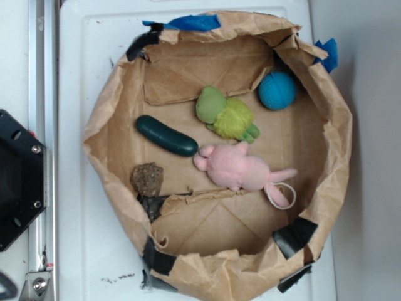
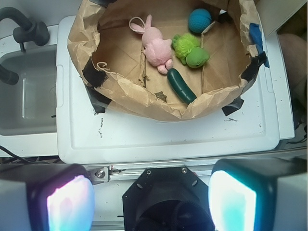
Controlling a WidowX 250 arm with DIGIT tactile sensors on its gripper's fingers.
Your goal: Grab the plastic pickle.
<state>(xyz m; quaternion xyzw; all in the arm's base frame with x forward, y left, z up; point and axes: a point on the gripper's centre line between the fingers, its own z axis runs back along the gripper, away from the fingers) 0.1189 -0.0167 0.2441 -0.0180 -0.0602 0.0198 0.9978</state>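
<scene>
The plastic pickle (image 1: 166,135), a glossy dark green oblong, lies on the floor of the brown paper basket (image 1: 106,113), left of centre in the exterior view. In the wrist view the pickle (image 2: 181,85) rests near the basket's (image 2: 134,98) near wall. My gripper (image 2: 151,199) is open, its two glowing pads far apart with nothing between them, well back from the basket above the black robot base (image 2: 163,197). The gripper does not show in the exterior view.
In the basket also lie a pink plush bunny (image 1: 238,168), a fuzzy light-green plush (image 1: 227,115), a blue knitted ball (image 1: 277,90) and a brown lump (image 1: 147,179). The basket sits on a white lid (image 2: 168,137). A grey sink (image 2: 26,96) is at the left.
</scene>
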